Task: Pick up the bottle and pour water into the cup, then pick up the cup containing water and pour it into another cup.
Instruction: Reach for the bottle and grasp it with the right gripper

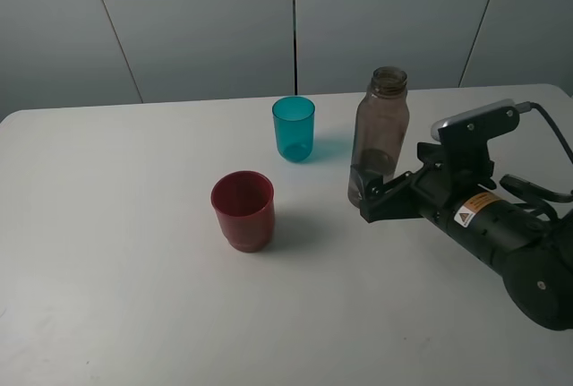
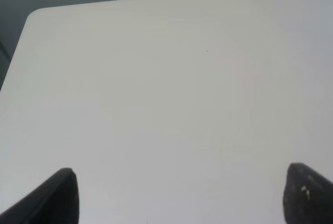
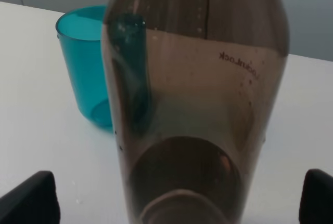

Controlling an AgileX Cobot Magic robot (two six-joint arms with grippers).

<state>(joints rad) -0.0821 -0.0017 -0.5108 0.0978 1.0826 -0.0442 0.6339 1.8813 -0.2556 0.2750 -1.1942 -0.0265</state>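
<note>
High camera: my right arm reaches in low, right gripper spread wide around the base of the one tall smoky grey-brown plastic bottle, unclamped. Left of the bottle stand two cups: a slim teal plastic tumbler and a wider dark red plastic cup. Left wrist: my left gripper hangs released over the white table. Right wrist: the bottle stands between my parted fingers.

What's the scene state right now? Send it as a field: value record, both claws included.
bottle: upright on the table, uncapped, not lifted
teal cup: upright, left of the bottle, apart from it
red cup: upright, nearer the camera, apart from both
right claw: open, jaws either side of the bottle's lower part, not closed on it
left claw: open, over the table, holding nothing
stage: pre-grasp on the bottle, no pour begun
</note>
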